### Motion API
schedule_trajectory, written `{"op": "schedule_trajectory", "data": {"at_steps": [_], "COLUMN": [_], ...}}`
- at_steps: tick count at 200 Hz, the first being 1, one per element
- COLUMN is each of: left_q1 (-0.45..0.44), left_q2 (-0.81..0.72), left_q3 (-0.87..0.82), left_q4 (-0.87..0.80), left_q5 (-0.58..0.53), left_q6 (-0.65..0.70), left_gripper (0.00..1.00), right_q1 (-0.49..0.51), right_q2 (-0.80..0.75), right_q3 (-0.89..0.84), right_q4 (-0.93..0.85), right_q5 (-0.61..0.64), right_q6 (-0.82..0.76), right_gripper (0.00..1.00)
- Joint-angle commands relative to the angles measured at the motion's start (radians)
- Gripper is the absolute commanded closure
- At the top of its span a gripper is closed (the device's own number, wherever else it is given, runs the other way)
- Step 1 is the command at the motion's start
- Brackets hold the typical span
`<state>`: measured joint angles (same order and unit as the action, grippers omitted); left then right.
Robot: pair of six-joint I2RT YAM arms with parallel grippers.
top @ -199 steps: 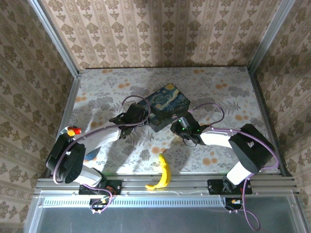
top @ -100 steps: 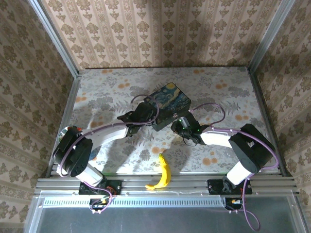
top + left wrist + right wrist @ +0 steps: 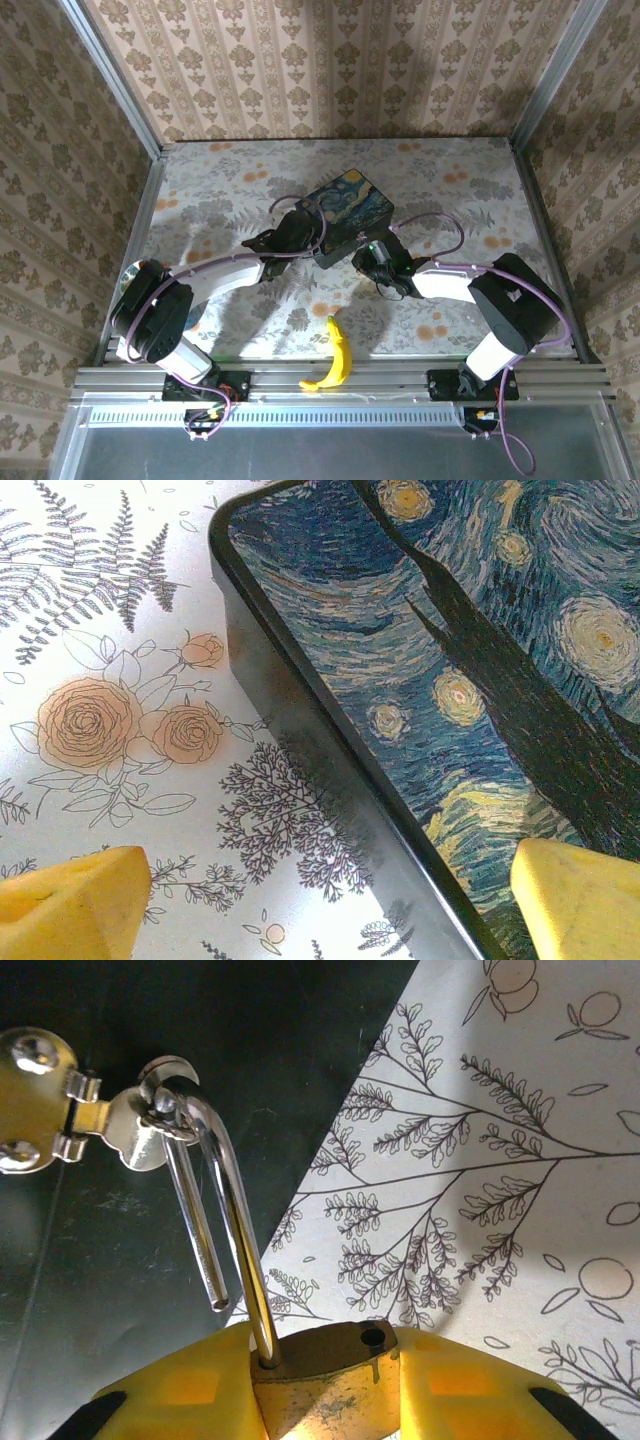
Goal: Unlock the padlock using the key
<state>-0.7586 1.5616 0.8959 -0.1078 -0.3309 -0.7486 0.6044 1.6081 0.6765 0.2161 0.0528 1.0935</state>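
Right gripper (image 3: 325, 1378): clamped on the brass body of the padlock (image 3: 320, 1360), as seen in the right wrist view.
Shackle (image 3: 235, 1230): one leg is lifted free of the body, and the loop is hooked through the clasp (image 3: 110, 1125).
Left gripper (image 3: 325, 900): spread wide across the left edge of the box (image 3: 480, 680), with nothing held.
Top view: the padlock is too small to be made out.

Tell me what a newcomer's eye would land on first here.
The Starry Night painted box stands out at the middle of the table. In the right wrist view, the right gripper pinches the brass padlock, whose shackle has one leg free but hangs through the box's clasp. A banana lies at the near edge.
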Motion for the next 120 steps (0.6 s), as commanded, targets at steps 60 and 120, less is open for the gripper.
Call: {"op": "schedule_trajectory", "data": {"at_steps": [60,120], "left_q1": [0.017,0.019], "left_q2": [0.048,0.045], "left_q3": [-0.061,-0.068], "left_q4": [-0.128,-0.127], "left_q5": [0.015,0.016], "left_q6": [0.006,0.005], "left_gripper": [0.06,0.05], "right_q1": [-0.035,-0.046], "right_q2": [0.015,0.021], "right_q3": [0.022,0.024], "right_q4": [0.063,0.078], "right_q5": [0.030,0.022], "right_q6": [-0.012,-0.011], "right_gripper": [1.00,1.00]}}
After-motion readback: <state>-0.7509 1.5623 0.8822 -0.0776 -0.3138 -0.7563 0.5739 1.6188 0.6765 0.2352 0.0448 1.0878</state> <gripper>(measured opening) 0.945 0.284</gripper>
